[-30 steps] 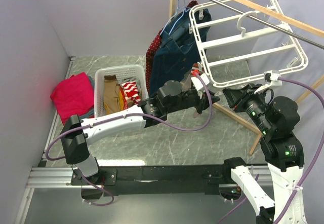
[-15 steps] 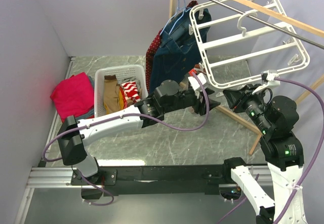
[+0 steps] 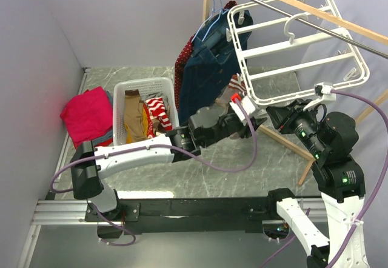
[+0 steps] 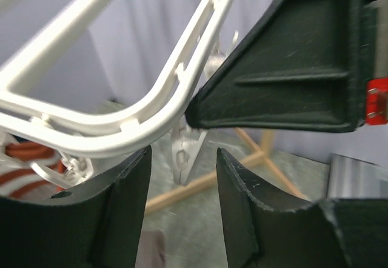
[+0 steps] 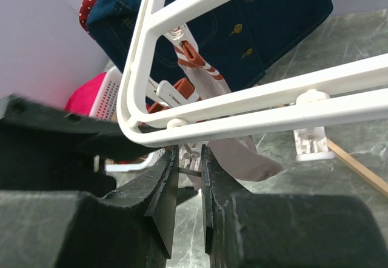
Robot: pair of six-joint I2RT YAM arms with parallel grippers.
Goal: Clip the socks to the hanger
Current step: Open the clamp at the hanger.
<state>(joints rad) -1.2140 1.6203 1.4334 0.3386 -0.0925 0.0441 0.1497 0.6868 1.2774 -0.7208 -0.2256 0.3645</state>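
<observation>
Under the near-left corner of the large white plastic drying-frame hanger (image 5: 273, 119), both hands are meeting. A taupe fabric sock with a reddish striped cuff (image 5: 239, 153) is hanging from that corner, its long axis pointing down. Just below the hanger's rim, the left hand (image 4: 182, 180) is waiting with its fingers parted and nothing between them. The right hand (image 5: 188, 154) is apparently pinching a small white dangling clip (image 4: 183, 153), which is hanging straight ahead of the left hand.
</observation>
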